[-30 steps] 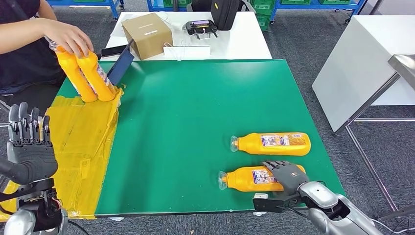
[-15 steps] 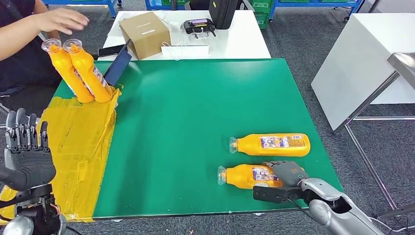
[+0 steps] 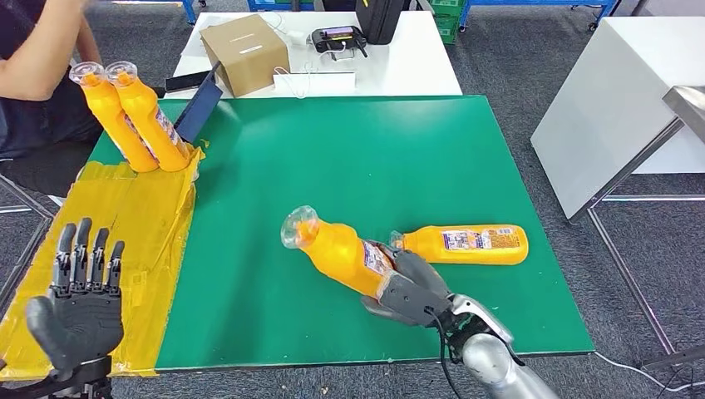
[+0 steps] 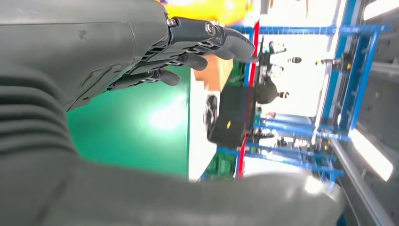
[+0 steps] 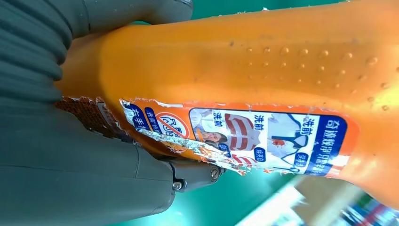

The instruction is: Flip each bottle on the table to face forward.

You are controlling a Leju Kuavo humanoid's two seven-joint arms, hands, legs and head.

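Our right hand [image 3: 409, 289] gripped the tilted bottle [image 3: 337, 249], cap toward ten o'clock; we judged a quick, firm turn best.

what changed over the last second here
The right hand gripped the nearer orange plastic bottle and lifted it off the green table, cap end raised. A person let go of the two upright orange bottles. The other lying orange bottle stayed put.

Green table [image 3: 332, 166] — yellow sheet [image 3: 133, 233], lying bottle [image 3: 465, 243], two standing bottles [image 3: 137, 116].
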